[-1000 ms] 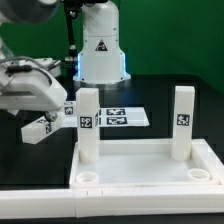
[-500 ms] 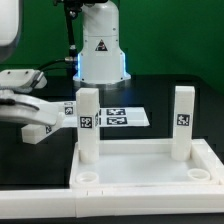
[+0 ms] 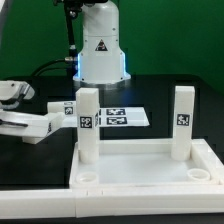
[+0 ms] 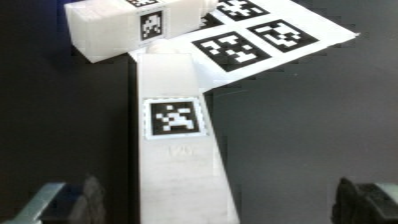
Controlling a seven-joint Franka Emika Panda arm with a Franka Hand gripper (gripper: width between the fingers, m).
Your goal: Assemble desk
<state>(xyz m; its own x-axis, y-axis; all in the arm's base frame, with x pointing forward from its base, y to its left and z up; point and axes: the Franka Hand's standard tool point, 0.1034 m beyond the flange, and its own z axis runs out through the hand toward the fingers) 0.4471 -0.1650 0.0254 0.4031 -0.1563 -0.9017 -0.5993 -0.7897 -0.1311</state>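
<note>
2 legs are up, 2 legs still lie loose, and the jaws are wide open.

Nearest is the desk top (image 3: 150,186), flat on the tabletop (image 3: 30,165), with 2 empty holes (image 3: 88,177) in its near corners. At its far corners the left leg (image 3: 88,125) and the right leg (image 3: 182,120) stand straight up. Past them, on the exterior view's left, the long loose leg (image 4: 178,150) lies flat, and its far end looks to touch the other loose leg (image 4: 121,30). The marker board (image 3: 122,117) lies just behind.

The jaws are spread wide, 1 finger on each side of the long loose leg, and they hold nothing. If they close off-center, I think the leg could twist or slip out. A push could also shove the other loose leg, or bump the left leg nearby.
</note>
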